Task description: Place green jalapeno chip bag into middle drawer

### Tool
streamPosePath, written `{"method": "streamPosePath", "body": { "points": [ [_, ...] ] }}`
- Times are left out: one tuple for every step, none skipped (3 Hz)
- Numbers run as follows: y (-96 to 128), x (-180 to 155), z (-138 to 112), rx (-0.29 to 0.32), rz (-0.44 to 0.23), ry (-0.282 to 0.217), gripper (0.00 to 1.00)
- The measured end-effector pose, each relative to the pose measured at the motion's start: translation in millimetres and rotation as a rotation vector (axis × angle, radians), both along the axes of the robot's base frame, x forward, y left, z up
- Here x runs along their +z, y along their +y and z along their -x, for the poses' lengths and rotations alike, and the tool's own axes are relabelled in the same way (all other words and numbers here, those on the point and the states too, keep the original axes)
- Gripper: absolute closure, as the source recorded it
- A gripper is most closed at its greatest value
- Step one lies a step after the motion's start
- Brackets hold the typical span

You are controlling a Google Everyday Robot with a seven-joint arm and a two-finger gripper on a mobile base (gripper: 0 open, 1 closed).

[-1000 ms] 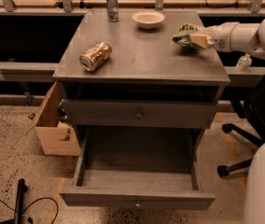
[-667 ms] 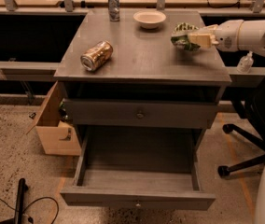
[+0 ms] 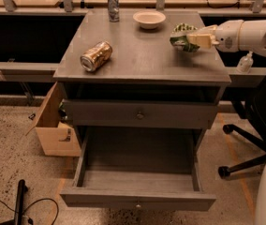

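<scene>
The green jalapeno chip bag (image 3: 182,35), crinkled green foil with white patches, is at the right rear of the grey cabinet top (image 3: 137,55), held just above it. My gripper (image 3: 194,39) reaches in from the right on a white arm and is shut on the bag's right side. The middle drawer (image 3: 137,201) is pulled out wide open below. Its flat grey floor is bare, and it lies well below and to the left of the bag.
A dented gold-brown can (image 3: 96,56) lies on the top's left side. A white bowl (image 3: 149,18) and a silver can (image 3: 113,3) stand at the back. A closed drawer front (image 3: 140,115) sits above the open drawer. There is a cardboard box (image 3: 53,125) to the left and an office chair (image 3: 254,125) to the right.
My gripper has moved the bag slightly to the left over the cabinet top. The can, bowl and drawer have not moved.
</scene>
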State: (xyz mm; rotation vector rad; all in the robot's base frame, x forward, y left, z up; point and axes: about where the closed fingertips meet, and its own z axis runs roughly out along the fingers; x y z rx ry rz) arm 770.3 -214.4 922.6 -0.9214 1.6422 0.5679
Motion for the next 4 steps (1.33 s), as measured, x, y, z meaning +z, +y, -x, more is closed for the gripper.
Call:
{"method": "streamPosePath", "body": {
  "points": [
    [-0.8, 35.4, 39.6, 0.048, -0.037, -0.041, 1.0],
    [4.6, 82.0, 107.6, 0.072, -0.104, -0.076, 1.0],
    [16.8, 85.8, 173.8, 0.093, -0.151, -0.042, 1.0],
    [52.0, 36.5, 212.6, 0.166, -0.164, 0.074, 1.0]
  ]
}}
